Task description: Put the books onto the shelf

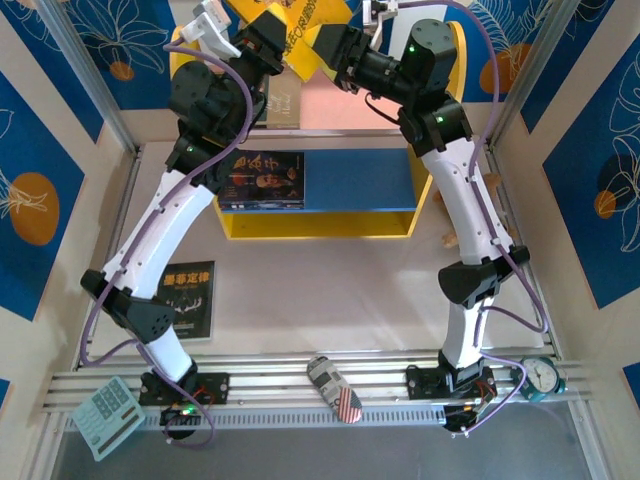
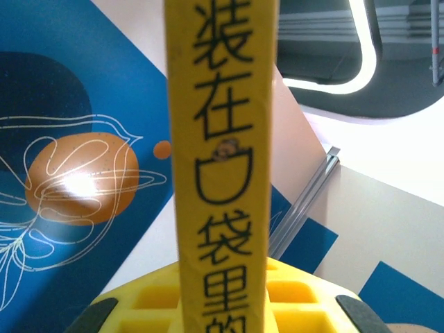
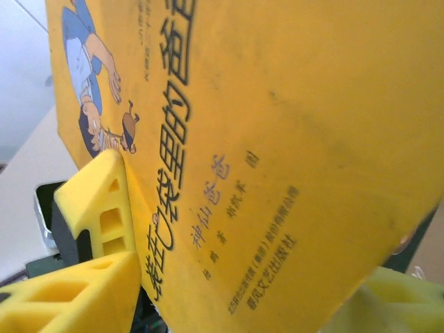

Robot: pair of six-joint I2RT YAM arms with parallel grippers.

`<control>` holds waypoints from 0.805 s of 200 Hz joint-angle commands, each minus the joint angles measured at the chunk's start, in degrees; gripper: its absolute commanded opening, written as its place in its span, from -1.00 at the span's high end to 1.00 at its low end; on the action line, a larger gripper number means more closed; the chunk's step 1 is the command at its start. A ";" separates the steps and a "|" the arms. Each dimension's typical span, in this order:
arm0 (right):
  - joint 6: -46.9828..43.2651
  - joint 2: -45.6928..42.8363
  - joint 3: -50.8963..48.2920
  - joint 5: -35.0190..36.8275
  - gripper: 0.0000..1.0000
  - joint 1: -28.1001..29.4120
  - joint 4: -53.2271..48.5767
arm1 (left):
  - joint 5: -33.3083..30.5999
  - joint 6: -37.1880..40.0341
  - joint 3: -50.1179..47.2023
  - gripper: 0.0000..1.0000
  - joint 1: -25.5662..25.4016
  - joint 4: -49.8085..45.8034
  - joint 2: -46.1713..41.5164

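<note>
**Blue-panelled bay: yellow book (image 2: 222, 173) held above shelf (image 1: 320, 222)**

At the far edge of the worktop (image 1: 330, 295), over the pink top board (image 1: 330, 105), the book is clamped shut-tight by the left fingers (image 2: 149, 298). 装在口袋里的 is printed down its spine. It is flanked by the right fingers (image 3: 97, 208); they do not grip it yet.

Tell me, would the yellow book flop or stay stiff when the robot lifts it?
Likely a little floppy: the yellow book has a thin spine and a paper cover. Probably light, since the left gripper holds it aloft by one edge. Its smooth cover might slip.
</note>
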 commanded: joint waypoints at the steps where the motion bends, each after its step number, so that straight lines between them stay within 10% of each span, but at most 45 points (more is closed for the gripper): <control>1: 1.45 1.11 1.46 -1.38 0.05 0.66 4.52 | -0.60 -1.26 0.04 1.00 -0.37 8.68 -2.85; 44: 0.40 1.48 1.63 -1.48 0.64 0.50 4.72 | -0.40 -1.00 0.05 0.98 -0.32 8.39 -2.51; 93: -4.75 1.41 3.90 -1.74 0.75 -0.19 -2.22 | -3.61 4.89 -4.82 0.17 -0.23 3.88 -7.40; 161: -11.41 1.98 5.86 -3.32 0.79 -2.40 -15.53 | -6.04 15.04 4.58 0.14 4.43 -34.12 -10.70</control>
